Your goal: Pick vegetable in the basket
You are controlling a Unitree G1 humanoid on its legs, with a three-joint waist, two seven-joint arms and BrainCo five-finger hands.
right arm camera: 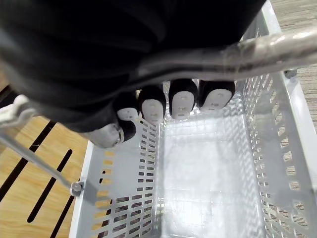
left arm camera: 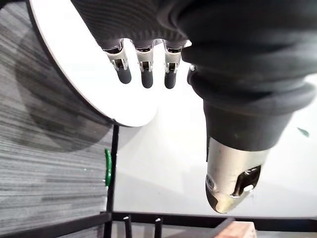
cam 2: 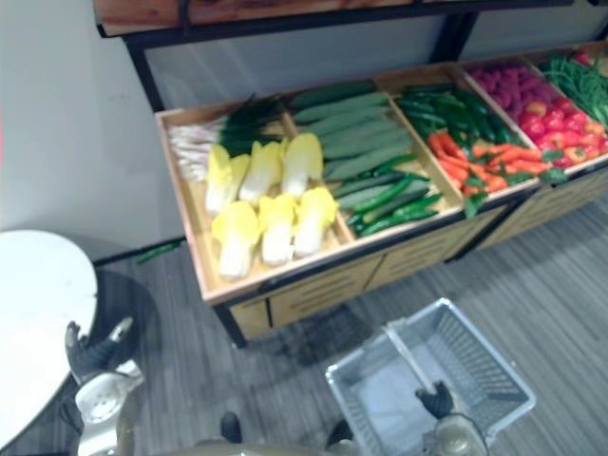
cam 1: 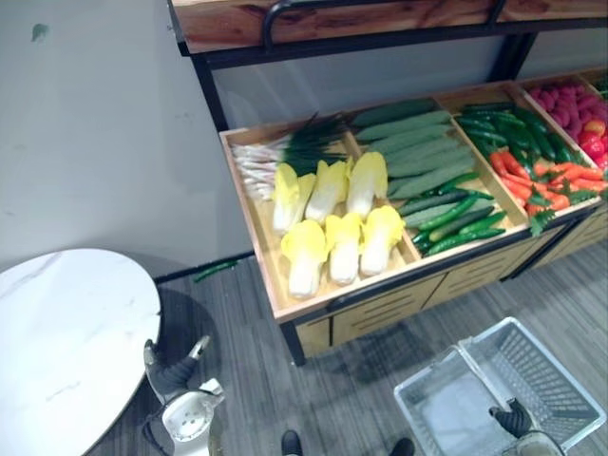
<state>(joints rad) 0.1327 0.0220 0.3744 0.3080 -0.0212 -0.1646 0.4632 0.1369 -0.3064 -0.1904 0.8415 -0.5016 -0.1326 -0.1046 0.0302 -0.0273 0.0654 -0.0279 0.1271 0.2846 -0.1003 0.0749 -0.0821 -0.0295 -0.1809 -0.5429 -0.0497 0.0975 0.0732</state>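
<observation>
The right hand [cam 1: 513, 418] is at 5 o'clock in the head view. Its fingers [right arm camera: 181, 104] are curled around the handle [right arm camera: 277, 44] of the basket [cam 1: 560, 380], so it has a closed hold on it. The basket is of pale grey plastic with a mesh wall, and it hangs over the grey floor [cam 1: 247, 313], just in front of the wooden stand [cam 1: 380, 309].

The left hand [cam 1: 171, 370] is at 7 o'clock, beside the round white table [cam 1: 66, 323]. Its fingers [left arm camera: 143, 74] are almost straight, the thumb stands apart from them, and it holds nothing.

The vegetables lie in the stand, from 12 to 2 o'clock, well apart from both hands:
- Yellow cabbages [cam 1: 328, 223] are in two rows in the compartment nearest the left hand, with spring onions [cam 1: 275, 152] behind them.
- Large pale green cucumbers [cam 1: 413, 142] are in the next compartment, with small dark green cucumbers [cam 1: 456, 214] at its front.
- Carrots [cam 1: 541, 180] are further toward 2 o'clock, and red and pink vegetables [cam 1: 575, 109] are beyond them.

One small green vegetable [cam 1: 217, 271] lies on the floor at 9 o'clock, between the table and the stand.
</observation>
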